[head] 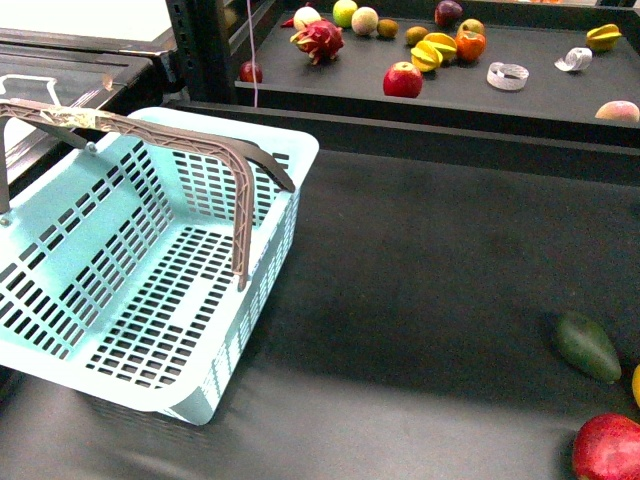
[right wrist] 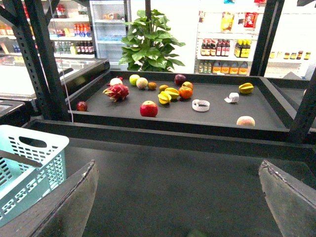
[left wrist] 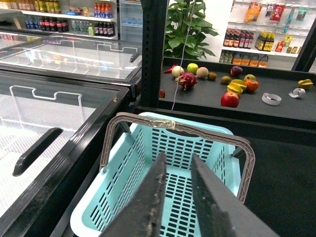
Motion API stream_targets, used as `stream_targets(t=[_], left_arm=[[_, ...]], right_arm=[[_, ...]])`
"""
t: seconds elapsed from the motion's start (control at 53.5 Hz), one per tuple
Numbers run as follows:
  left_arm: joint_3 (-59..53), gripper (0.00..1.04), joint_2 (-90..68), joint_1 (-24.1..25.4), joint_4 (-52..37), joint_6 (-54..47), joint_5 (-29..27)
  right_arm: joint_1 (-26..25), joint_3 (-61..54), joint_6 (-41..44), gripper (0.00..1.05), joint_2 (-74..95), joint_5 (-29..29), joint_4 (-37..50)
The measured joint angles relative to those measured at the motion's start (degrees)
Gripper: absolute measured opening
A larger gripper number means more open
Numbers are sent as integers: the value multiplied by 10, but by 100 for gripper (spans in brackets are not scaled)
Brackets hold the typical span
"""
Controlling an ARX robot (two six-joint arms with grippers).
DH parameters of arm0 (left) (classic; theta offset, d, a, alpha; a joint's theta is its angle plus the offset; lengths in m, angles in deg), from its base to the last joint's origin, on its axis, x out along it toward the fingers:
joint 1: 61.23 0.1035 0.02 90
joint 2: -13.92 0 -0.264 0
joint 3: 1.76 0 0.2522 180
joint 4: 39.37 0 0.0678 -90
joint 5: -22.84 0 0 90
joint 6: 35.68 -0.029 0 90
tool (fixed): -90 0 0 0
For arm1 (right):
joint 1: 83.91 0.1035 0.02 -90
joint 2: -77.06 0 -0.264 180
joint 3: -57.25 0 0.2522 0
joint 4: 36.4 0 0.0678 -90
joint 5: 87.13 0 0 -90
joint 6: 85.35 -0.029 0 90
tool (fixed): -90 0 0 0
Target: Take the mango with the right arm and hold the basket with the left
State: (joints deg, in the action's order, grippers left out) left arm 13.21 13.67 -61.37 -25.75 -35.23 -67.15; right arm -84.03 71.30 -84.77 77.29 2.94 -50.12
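Observation:
The pale blue basket (head: 60, 230) stands on the dark table at the left, one grey-brown handle (head: 150, 128) swung up across it. It is empty. My left gripper (left wrist: 178, 158) is slightly open, holding nothing, and hangs high and short of the basket, not touching the handle. My right gripper (right wrist: 177, 165) is open and empty over the bare dark table, with the basket's corner (right wrist: 29, 148) to one side. Only a plain yellow sliver (head: 636, 385) at the front view's right edge may be the mango. Neither arm shows in the front view.
A dark green pointed fruit (head: 588, 346) and a red apple (head: 608, 447) lie at the front right. The raised back shelf (head: 340, 90) holds a dragon fruit (head: 318, 40), an apple (head: 403, 79), starfruit (head: 432, 52) and more. A glass-topped freezer (left wrist: 49, 98) stands left of the basket.

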Motion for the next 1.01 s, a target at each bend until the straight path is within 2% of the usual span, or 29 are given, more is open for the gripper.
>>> stream_targets(t=[0.262, 0.355, 0.449, 0.467, 0.486, 0.523, 0.561, 0.598, 0.654, 0.729, 0.785, 1.009], left_arm=[[0, 82, 0, 0, 0, 0, 0], [0, 98, 0, 0, 0, 0, 0], [2, 96, -5, -6, 5, 3, -12], [14, 97, -24, -30, 38, 31, -104], [25, 97, -51, -51, 63, 48, -146], [42, 97, -113, -86, 82, 99, -273], [55, 97, -180, -101, 70, 148, -358], [70, 97, -252, -90, 31, 198, -396], [87, 97, -321, -69, -14, 237, -372], [125, 97, -464, -35, -103, 305, -311], [143, 97, -526, -24, -130, 341, -285], [250, 97, -786, -14, -226, 445, -220]], right_arm=[[0, 0, 0, 97, 0, 0, 0], [0, 0, 0, 97, 0, 0, 0], [0, 0, 0, 97, 0, 0, 0], [0, 0, 0, 97, 0, 0, 0], [0, 0, 0, 97, 0, 0, 0], [0, 0, 0, 97, 0, -1, 0], [0, 0, 0, 97, 0, 0, 0], [0, 0, 0, 97, 0, 1, 0], [0, 0, 0, 97, 0, 0, 0], [0, 0, 0, 97, 0, 1, 0], [0, 0, 0, 97, 0, 0, 0], [0, 0, 0, 97, 0, 0, 0]])
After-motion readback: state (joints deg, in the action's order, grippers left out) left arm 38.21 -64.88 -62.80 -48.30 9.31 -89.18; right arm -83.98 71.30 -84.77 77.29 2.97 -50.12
